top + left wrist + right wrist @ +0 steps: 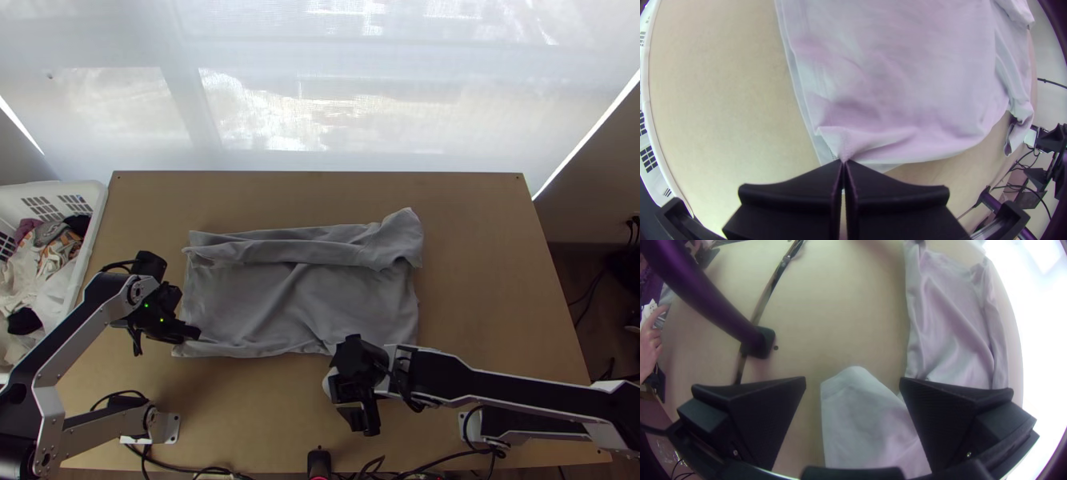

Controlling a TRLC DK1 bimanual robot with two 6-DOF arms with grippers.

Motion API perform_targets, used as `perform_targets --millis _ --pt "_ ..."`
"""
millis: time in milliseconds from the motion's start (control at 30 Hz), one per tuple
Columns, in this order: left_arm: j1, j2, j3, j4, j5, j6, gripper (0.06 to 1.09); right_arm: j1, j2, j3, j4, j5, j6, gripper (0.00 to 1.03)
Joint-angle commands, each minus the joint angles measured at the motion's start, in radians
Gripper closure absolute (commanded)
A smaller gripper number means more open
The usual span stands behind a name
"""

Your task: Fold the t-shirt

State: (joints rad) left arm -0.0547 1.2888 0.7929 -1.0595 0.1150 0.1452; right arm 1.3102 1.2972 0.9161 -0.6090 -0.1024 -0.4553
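A grey t-shirt (pixel 300 292) lies spread across the middle of the table, its far side folded over in a long strip and bunched at the far right corner. At its near left corner, the left gripper (pixel 190 333) holds the cloth. In the left wrist view that gripper (pixel 844 162) is shut on a pinched bit of the shirt (pixel 915 84). The right gripper (pixel 358 400) is by the near edge, right of centre. Its own wrist view shows the right gripper (pixel 852 381) open, with a loose flap of the shirt (pixel 858 413) in view between its fingers.
A white basket (pixel 94 220) of clothes stands at the table's left. Bare wood (pixel 488 280) spreads to the right of the shirt. Cables run along the near edge. A person's hand (pixel 650 344) shows at the right wrist view's edge, apart from the shirt.
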Motion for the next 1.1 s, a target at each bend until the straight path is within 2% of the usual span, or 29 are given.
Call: perform_targets --millis 0,367,467,600,700,767,1033,1067 --pt "0.006 0.02 0.003 0.015 0.0 -0.006 1.05 0.038 0.074 -0.011 0.071 -0.008 0.033 0.05" --pt "0.019 0.037 0.014 0.023 0.0 0.021 1.05 0.02 0.111 -0.123 0.175 -0.005 0.043 0.05" --pt "0.026 0.038 0.017 0.021 0.0 0.027 1.05 0.017 0.119 -0.14 0.198 -0.003 0.041 0.12" --pt "0.026 0.038 0.026 0.01 0.0 0.028 1.05 -0.002 0.126 -0.146 0.213 -0.002 0.037 0.27" --pt "0.026 0.037 0.028 0.001 0.0 0.036 1.05 -0.022 0.131 -0.152 0.23 0.007 0.029 0.44" --pt "0.026 0.032 0.028 0.0 0.0 0.039 1.05 -0.034 0.137 -0.158 0.244 0.018 0.021 0.5" --pt "0.027 0.012 0.037 -0.019 0.0 0.047 1.05 -0.062 0.145 -0.166 0.261 0.061 0.012 0.99" --pt "0.026 0.009 0.037 -0.02 0.0 0.047 1.05 -0.065 0.145 -0.166 0.259 0.061 0.012 1.0"
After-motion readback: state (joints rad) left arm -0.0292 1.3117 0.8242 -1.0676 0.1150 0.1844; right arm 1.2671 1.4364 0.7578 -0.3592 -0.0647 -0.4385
